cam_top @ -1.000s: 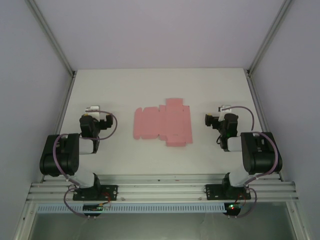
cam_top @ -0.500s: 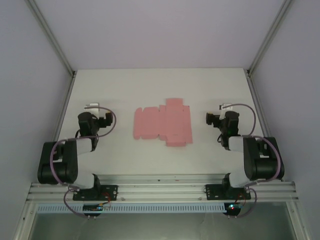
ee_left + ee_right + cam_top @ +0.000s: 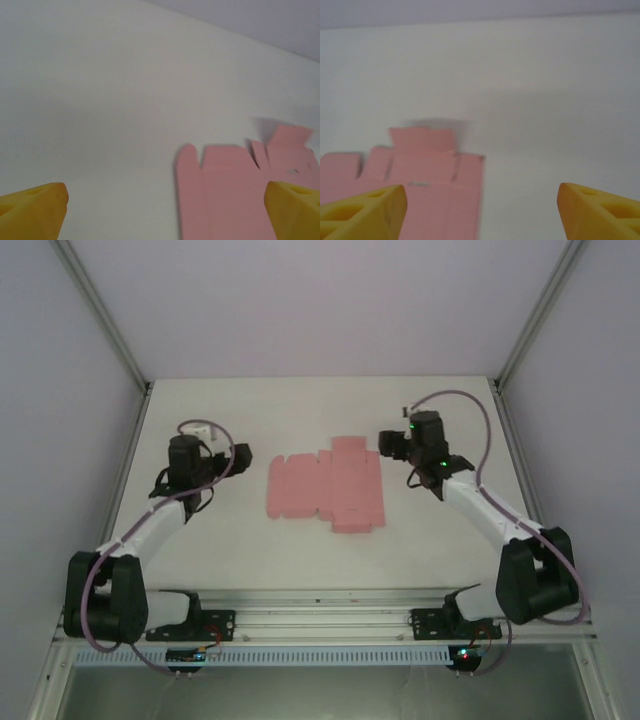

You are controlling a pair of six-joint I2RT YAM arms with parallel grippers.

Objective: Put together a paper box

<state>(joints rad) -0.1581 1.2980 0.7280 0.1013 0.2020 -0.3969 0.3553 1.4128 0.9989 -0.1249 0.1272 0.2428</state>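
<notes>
Paper box [image 3: 326, 490]: flat, unfolded on counter [image 3: 240, 550]
Left fingers [image 3: 35, 207]: spread, empty
Right fingers [image 3: 365, 210]: spread, empty
Remaining: all folding

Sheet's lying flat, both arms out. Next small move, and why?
Probably ease the right gripper down and left to the right edge of the paper box. The pink sheet lies flat, unfolded on the table; the right gripper is open, close beside that edge, touching nothing. The left gripper, also open, sits farther off.
</notes>
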